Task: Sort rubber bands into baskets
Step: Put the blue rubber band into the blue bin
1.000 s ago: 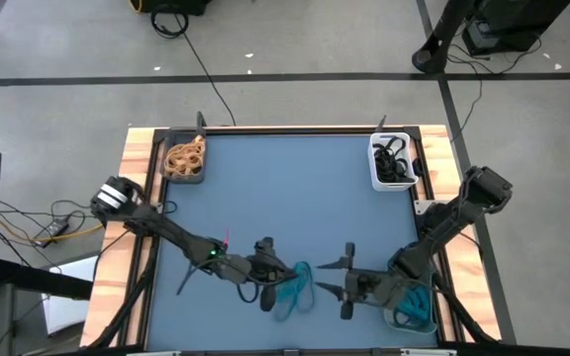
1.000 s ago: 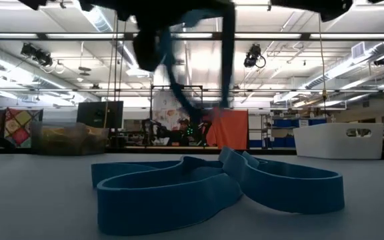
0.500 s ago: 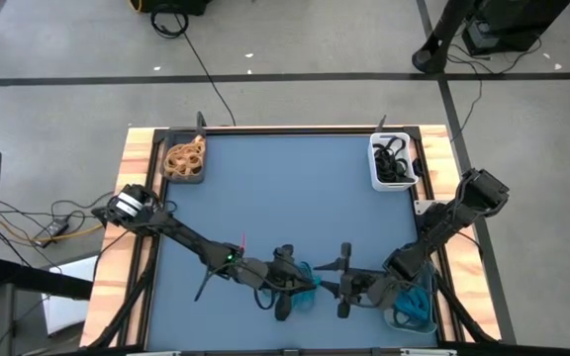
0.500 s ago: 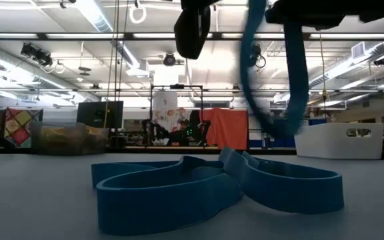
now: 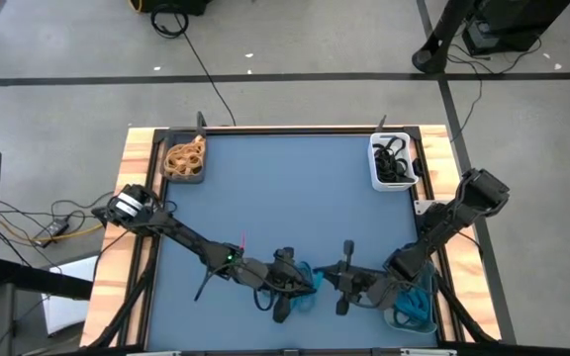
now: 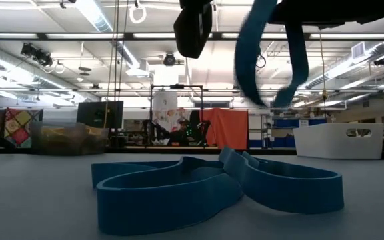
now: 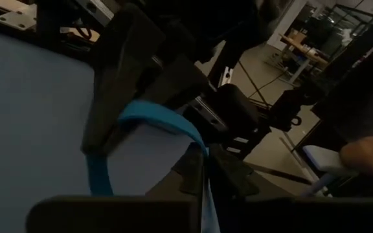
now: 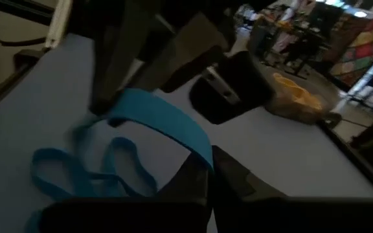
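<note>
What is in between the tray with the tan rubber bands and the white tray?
Nothing. In the high view, only bare blue table lies between the tray of tan bands and the white tray.

The middle of the blue table (image 5: 285,198) lies bare, a wide open lane between the dark basket (image 5: 184,158) of tan bands at one far corner and the white basket (image 5: 392,163) at the other. At the near edge the left gripper (image 5: 300,282) and right gripper (image 5: 332,280) crowd together over loose blue bands (image 6: 212,190), blocking passage there.
</note>
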